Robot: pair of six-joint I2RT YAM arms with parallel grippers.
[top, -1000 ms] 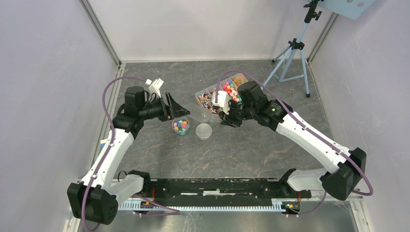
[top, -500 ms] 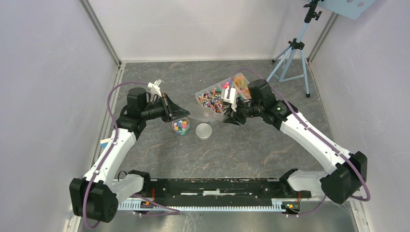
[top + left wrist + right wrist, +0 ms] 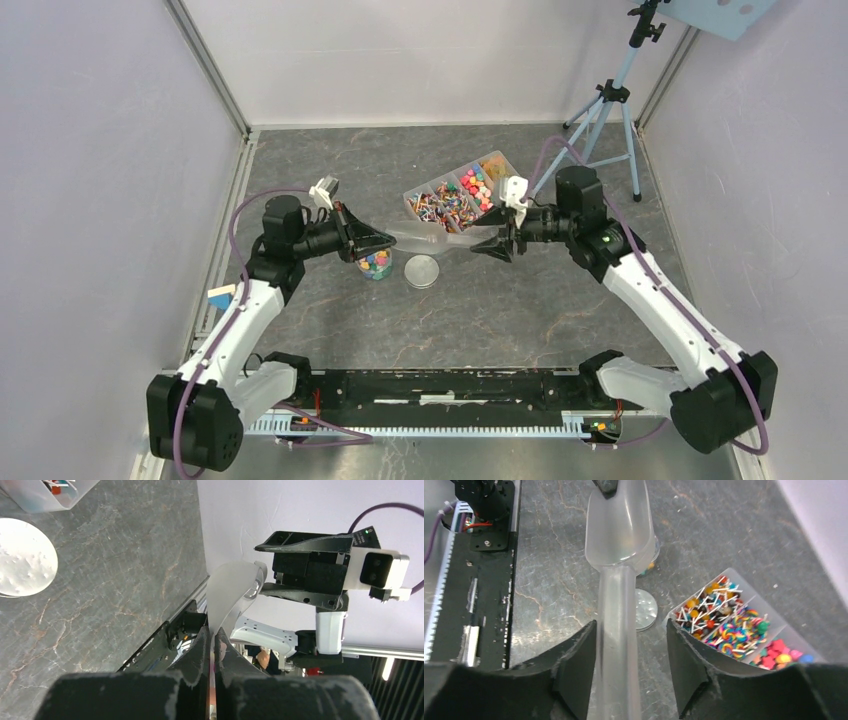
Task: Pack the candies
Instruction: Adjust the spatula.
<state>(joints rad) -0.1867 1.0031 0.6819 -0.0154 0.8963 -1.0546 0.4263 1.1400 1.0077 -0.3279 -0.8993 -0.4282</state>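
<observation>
Right gripper (image 3: 481, 248) now rightward, off the tray (image 3: 409, 198)

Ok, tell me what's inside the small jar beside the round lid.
Multicoloured candies show in the jar. The left pincer overhangs its far rim, so that part, and anything beneath the top layer, is hidden.

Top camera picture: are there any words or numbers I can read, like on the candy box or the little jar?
No words, numbers or signs can be read in any view.
Candies: wrappers too small to show any print.
Tray, jar, round lid, scoop: plain, nothing printed that shows.
Coloured card beside the left arm: too small to read.
</observation>
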